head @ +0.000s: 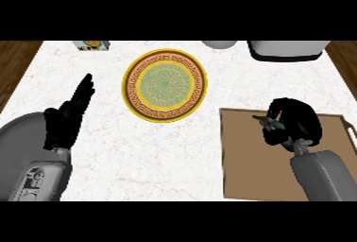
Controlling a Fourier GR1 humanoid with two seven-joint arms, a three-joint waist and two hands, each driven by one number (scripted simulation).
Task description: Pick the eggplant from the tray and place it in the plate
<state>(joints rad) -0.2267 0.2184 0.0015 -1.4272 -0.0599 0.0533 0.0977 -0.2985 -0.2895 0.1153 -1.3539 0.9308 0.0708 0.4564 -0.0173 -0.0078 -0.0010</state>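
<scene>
Head view: at right, the right hand curls over the brown tray, apparently gripping the mostly hidden eggplant. The patterned plate sits upper centre. Left hand rests open, lower left.

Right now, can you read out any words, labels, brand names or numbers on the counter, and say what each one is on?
No text can be read.
Small box at the counter's far left edge: a printed colored face, too small and blurred to read.
Plate: a yellow and green ornamental pattern only, no letters.
Tray, where the right robot hand is: plain brown, no markings.
</scene>
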